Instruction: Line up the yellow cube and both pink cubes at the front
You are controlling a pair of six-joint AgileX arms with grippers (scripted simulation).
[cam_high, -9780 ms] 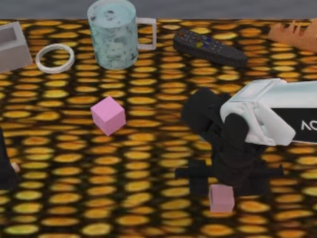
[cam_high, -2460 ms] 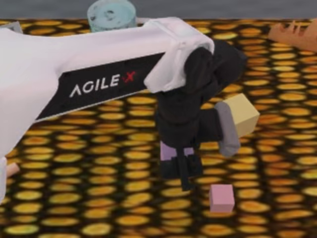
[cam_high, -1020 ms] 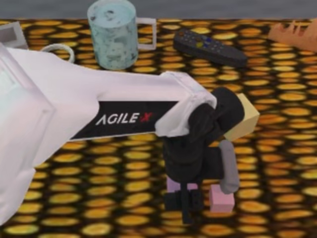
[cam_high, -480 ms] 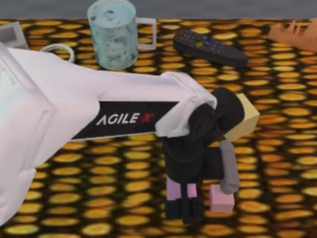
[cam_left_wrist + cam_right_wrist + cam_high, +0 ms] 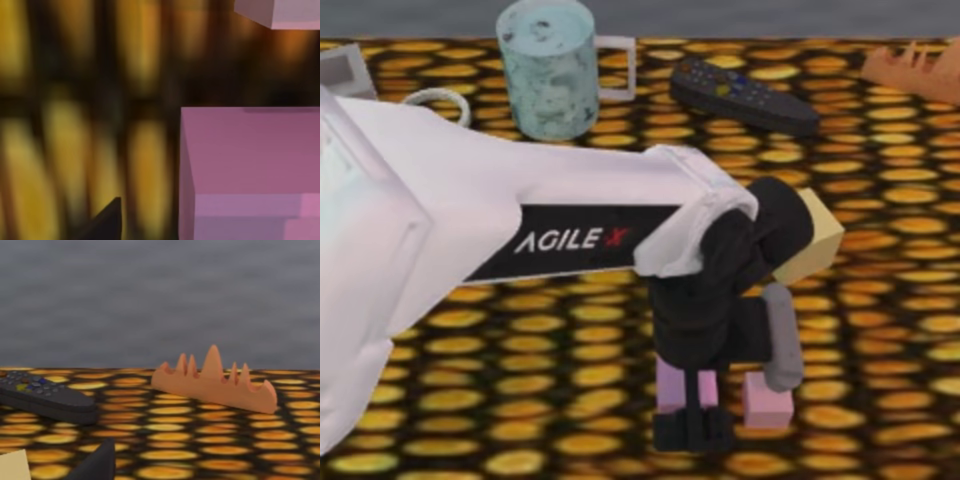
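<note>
My left gripper point(image 5: 693, 430) stands over the front of the table, open, with its fingers spread around the brighter pink cube point(image 5: 685, 385). In the left wrist view this pink cube point(image 5: 250, 160) rests on the cloth, and a gap shows between it and my one visible fingertip point(image 5: 109, 220). The smaller pink cube point(image 5: 767, 400) sits just to its right, a little apart. Farther back on the right is the yellow cube point(image 5: 812, 235), half hidden by my left wrist. My right gripper is outside the top view; its one visible fingertip point(image 5: 102, 460) stands far off centre.
At the back stand a pale blue mug point(image 5: 548, 65), a black remote point(image 5: 742, 95), a white ring point(image 5: 435, 100), a grey box point(image 5: 340, 65) and an orange spiked piece point(image 5: 915, 65). My left arm point(image 5: 470, 240) covers the left half of the table.
My left gripper carried the brighter pink cube down to the front beside the smaller pink cube. In the last half second its fingers spread apart.
</note>
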